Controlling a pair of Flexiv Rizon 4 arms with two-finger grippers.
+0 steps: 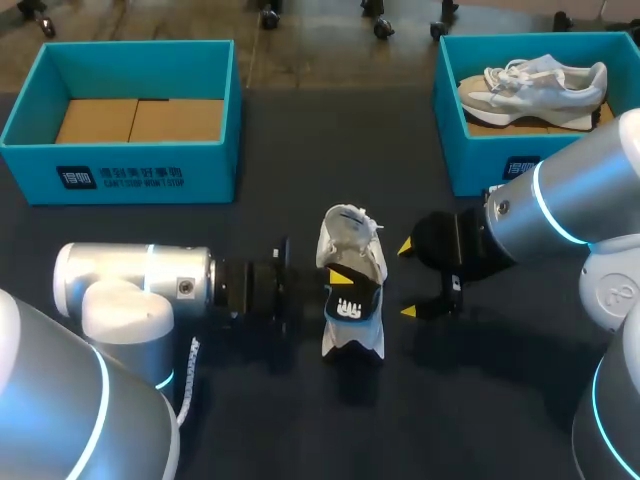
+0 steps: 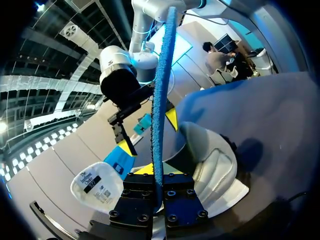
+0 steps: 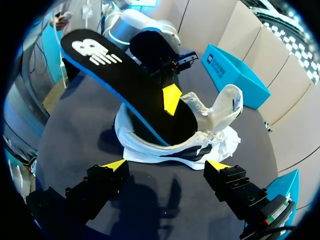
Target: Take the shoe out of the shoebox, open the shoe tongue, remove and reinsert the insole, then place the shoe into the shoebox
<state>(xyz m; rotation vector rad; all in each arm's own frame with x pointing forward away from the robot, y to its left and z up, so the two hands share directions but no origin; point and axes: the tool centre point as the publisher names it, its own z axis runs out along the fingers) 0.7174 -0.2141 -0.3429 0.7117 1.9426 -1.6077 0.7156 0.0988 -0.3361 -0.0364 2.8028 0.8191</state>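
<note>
At the centre of the table (image 1: 262,405): white sneaker (image 1: 352,232), out of its shoebox and well apart from it. The left gripper (image 1: 343,290) pinches the black insole (image 3: 125,80), toe end inside the sneaker, heel end raised. The right gripper (image 1: 407,278) is spread and empty just beside it. Step judged: insole exchange, removal or reinsertion undeterminable; the next move calls for steadying the sneaker while the insole slides lengthwise.

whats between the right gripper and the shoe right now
Nothing: only bare dark table separates the open right gripper from the shoe, as the head view and right wrist view show.
</note>
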